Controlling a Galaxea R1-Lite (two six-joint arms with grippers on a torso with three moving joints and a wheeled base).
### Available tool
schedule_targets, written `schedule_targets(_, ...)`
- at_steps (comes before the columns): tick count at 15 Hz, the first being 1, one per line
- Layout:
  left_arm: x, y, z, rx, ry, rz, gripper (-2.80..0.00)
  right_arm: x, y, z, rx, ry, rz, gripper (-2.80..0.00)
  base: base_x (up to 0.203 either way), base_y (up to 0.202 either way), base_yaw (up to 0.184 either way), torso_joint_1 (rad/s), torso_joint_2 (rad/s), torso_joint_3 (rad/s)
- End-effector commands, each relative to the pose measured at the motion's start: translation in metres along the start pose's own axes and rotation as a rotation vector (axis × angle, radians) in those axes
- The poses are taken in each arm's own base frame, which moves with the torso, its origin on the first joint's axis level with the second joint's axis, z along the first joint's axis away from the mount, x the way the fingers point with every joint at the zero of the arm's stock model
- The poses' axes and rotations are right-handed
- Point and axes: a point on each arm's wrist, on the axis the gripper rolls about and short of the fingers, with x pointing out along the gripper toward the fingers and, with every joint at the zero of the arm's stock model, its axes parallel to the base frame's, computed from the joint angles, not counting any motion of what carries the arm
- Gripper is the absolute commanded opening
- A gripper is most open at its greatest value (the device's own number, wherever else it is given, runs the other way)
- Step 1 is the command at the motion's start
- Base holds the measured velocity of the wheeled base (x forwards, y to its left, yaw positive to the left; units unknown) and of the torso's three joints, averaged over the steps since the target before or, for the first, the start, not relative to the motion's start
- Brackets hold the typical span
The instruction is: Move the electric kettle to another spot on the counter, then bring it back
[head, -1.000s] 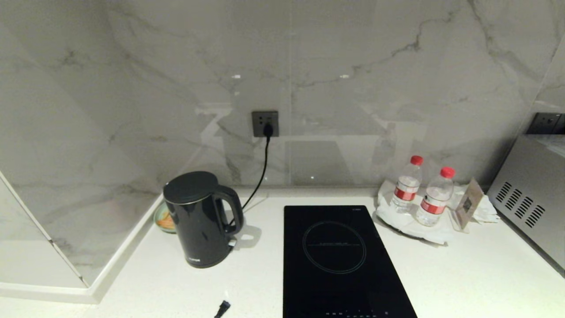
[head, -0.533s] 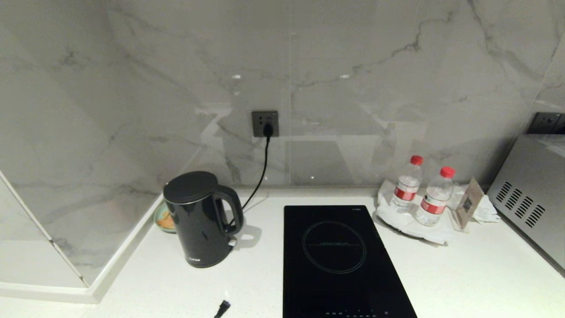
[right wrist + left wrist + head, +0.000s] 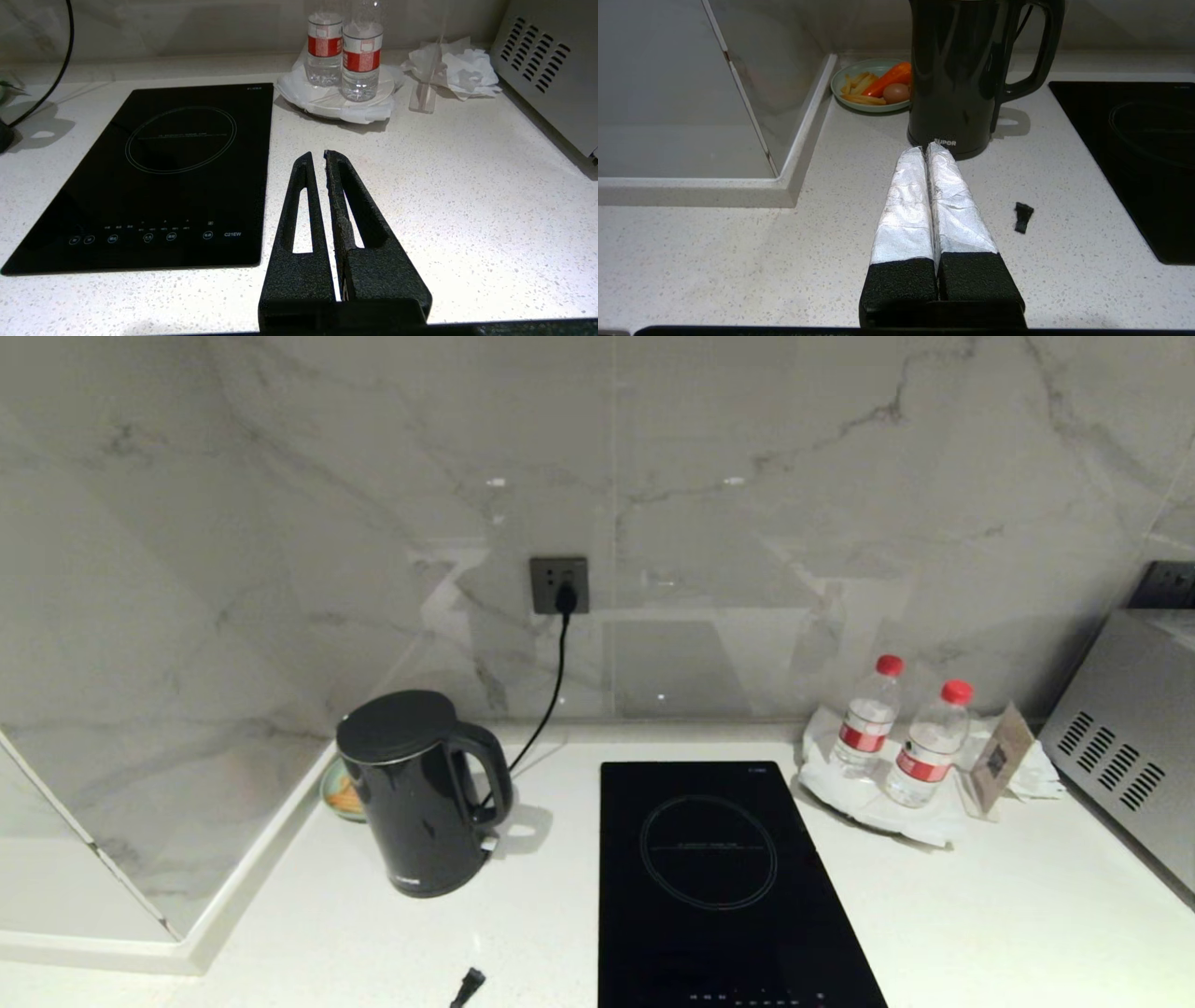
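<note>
Our left tool is clenched, empty, electric kettle just ahead. Right tool clenched too. Its cord could snag when lifted.

Both arms were held low and level, outside the head view — the left gripper with its foil-wrapped fingers pressed together, the right gripper likewise closed, nothing being gripped.

Induction hob, two water bottles, perhaps a microwave.

Glossy blk kettle, speckled stone counter
</note>
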Motion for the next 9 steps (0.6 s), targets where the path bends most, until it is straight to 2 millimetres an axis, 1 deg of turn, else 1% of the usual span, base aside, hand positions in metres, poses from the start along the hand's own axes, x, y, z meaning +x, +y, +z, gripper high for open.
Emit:
schedule_targets(1, 0.0001, 0.0000, 0.0002, 0.000, 0.000, 0.001, -2.80, 0.0000, 0.0000, 0.0000, 0.000, 0.000, 0.000, -2.80, 0.000, 0.000, 0.000, 0.000, 0.00, -0.180)
schedule_targets(9, 0.0001, 0.0000, 0.0002, 0.000, 0.001, 0.001, -2.80, 0.0000, 0.0000, 0.0000, 0.000, 0.000, 0.000, -2.80, 0.000, 0.000, 0.000, 0.004, 0.00, -0.198)
